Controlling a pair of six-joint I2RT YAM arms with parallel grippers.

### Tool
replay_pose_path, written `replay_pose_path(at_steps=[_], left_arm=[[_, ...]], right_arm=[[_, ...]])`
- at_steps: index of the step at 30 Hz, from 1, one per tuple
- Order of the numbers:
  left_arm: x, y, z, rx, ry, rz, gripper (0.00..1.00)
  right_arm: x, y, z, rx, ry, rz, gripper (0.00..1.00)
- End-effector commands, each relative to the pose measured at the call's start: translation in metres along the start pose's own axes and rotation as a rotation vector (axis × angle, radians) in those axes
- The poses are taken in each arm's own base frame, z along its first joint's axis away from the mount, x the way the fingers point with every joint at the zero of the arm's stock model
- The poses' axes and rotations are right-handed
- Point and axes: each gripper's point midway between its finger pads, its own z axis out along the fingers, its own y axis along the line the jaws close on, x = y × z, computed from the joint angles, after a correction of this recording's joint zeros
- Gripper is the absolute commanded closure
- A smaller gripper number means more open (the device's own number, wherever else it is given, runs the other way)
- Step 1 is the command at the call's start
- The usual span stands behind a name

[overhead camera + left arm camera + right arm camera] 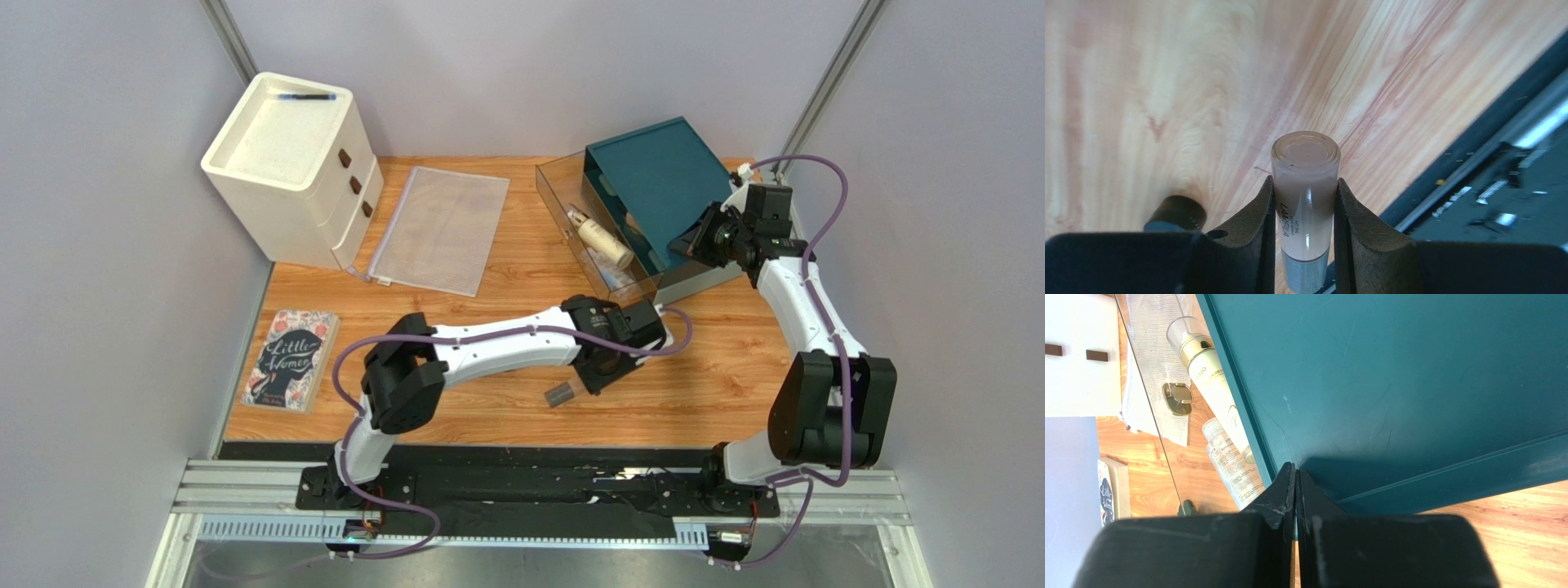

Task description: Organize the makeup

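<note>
Left hand (1304,187) clamps a pinkish-beige tube (1305,214) above the counter (724,380), toward its near edge. Right hand (1296,471) is pinched shut on the teal lid (1413,386) by its near corner

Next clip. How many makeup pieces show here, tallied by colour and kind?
Pinkish tube: 1, in the left gripper.
Cream bottle: 1, in the clear box, its teal lid held by the right gripper.
Clear bottle: 1, beside it in the box.
Dark piece: 1, on the table.
Total: 4.
</note>
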Motion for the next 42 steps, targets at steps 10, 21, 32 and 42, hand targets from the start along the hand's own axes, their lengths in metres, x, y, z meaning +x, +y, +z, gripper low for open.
replay_pose_path(at_steps=[10, 21, 32, 42], left_arm=[[-0.152, 0.077, -0.191, 0.285, -0.645, -0.560, 1.00], [-0.188, 0.167, -0.217, 0.558, -0.980, -1.035, 1.00], [-0.222, 0.226, -0.194, 0.492, -1.037, -1.254, 0.99], [-0.208, 0.283, -0.136, 0.382, -0.989, -1.455, 0.86]], right_arm=[[0.091, -0.069, 0.004, 0.258, 0.302, 0.095, 1.00], [0.090, -0.070, 0.003, 0.258, 0.299, 0.093, 1.00], [0.089, -0.073, 0.001, 0.263, 0.295, 0.097, 1.00], [0.089, -0.074, 0.001, 0.261, 0.295, 0.105, 1.00]])
